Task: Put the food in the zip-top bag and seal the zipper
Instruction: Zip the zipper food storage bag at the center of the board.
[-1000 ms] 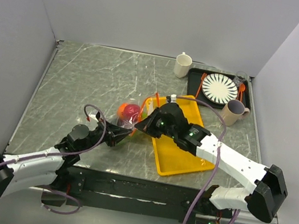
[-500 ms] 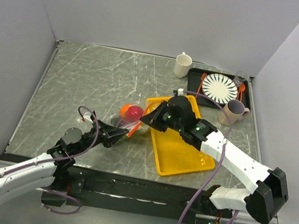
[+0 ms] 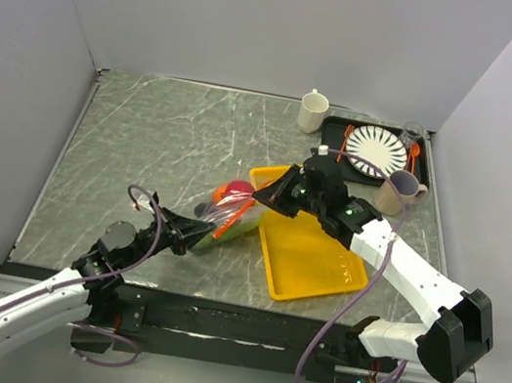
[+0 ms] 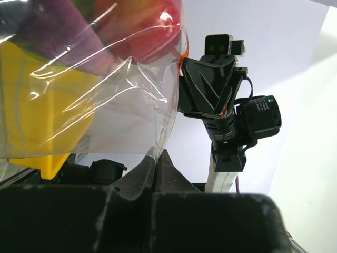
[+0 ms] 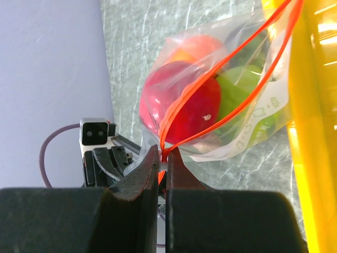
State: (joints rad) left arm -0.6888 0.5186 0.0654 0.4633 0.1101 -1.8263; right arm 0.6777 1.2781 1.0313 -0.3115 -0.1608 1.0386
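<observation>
Left gripper (image 4: 158,158): nearest the arm bases, jaws pinched tight on a fold of clear plastic at one end of the bag.
Zip-top bag (image 3: 225,216): stretched between the two grippers above the marble table (image 3: 147,133), just left of the yellow tray (image 3: 313,261). Whether it rests on the marble cannot be told.
Food (image 3: 234,192): inside the bag. A red fruit (image 5: 181,103), a green fruit (image 5: 239,87), an orange fruit (image 5: 197,45) and a dark purple fruit (image 5: 255,34) show through the plastic. A full count cannot be made, and none is seen lying outside.
Right gripper (image 5: 163,158): jaws closed on the far end of the strip.
Zipper (image 5: 164,142): its two orange-red tracks part from the pinch into a wide loop, so the mouth gapes.
Progress: the loading looks done. By this view the sealing is not yet done along nearly the whole strip.
Writing: small grey printed symbols (image 5: 261,113) on the bag's face, too small to read. No brand can be made out.
Far edge: white mug (image 3: 313,110), striped plate (image 3: 375,151) and mauve cup (image 3: 398,190), none with lettering.
</observation>
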